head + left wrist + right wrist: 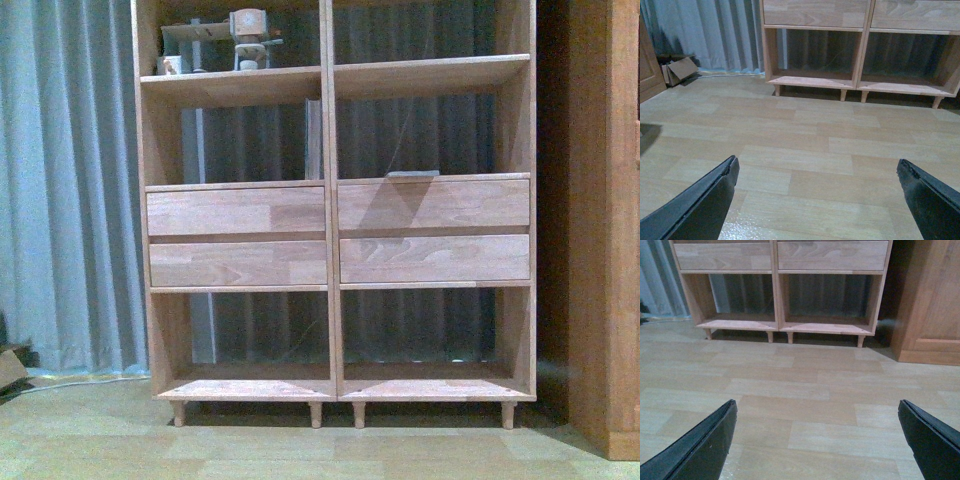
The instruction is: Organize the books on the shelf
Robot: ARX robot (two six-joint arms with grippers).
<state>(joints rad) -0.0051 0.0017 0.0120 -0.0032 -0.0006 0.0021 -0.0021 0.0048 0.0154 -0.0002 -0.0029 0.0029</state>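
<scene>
Left tool (816, 165): jaws wide apart, nothing between them; plank floor (805, 125) below.
Right tool (816, 405): likewise released, holding nothing.
Past the floor, the shelf (331, 130) stands upright on short legs; four drawers shut at mid-height.
Books: none identified for certain; a thin grey slab (412, 173) lies flat on the ledge over the right drawers, possibly a book, cannot tell; small items (245, 40) on the upper-left board are too blurred to name.
Cabinet (930, 300) just right of the shelf; curtain (70, 180) behind both.
Judgement: a thin book will likely flop if taken by a corner, so pinch near the spine; a thick one should be stiff, heavier, with slick covers, so clamp across both covers at mid-spine.
</scene>
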